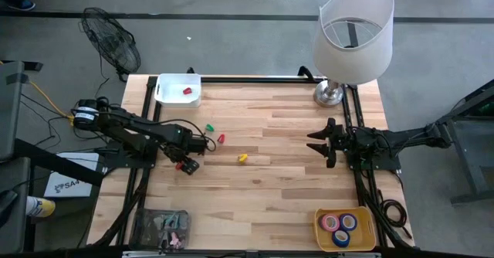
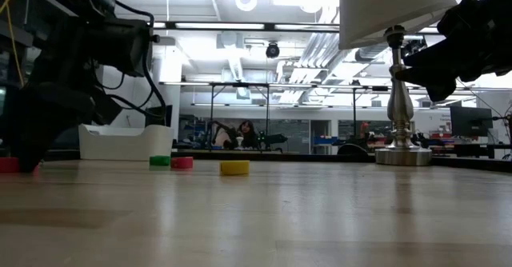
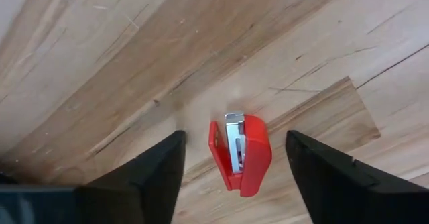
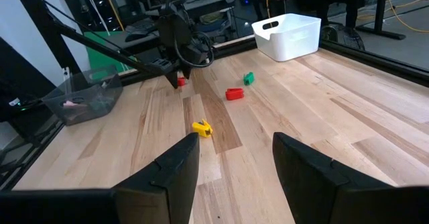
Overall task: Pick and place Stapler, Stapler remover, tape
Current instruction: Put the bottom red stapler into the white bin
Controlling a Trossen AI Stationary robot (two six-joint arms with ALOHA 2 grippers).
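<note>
A small red stapler [image 3: 242, 154] lies flat on the wooden table, its metal strip facing up. My left gripper [image 1: 187, 165] points down over it and is open, one finger on each side of the stapler and neither touching it. Small green [image 1: 208, 127], red [image 1: 221, 139] and yellow [image 1: 242, 158] pieces lie on the table toward the middle. Several tape rolls [image 1: 340, 225] sit in a yellow tray [image 1: 364, 235] at the near right. My right gripper [image 1: 323, 144] waits open and level at the right side.
A white bin [image 1: 171, 96] with one red piece [image 1: 186, 91] stands at the far left. A clear box [image 1: 160, 229] of small items sits at the near left corner. A lamp [image 1: 351, 34] stands at the far right. Bare wood lies between the arms.
</note>
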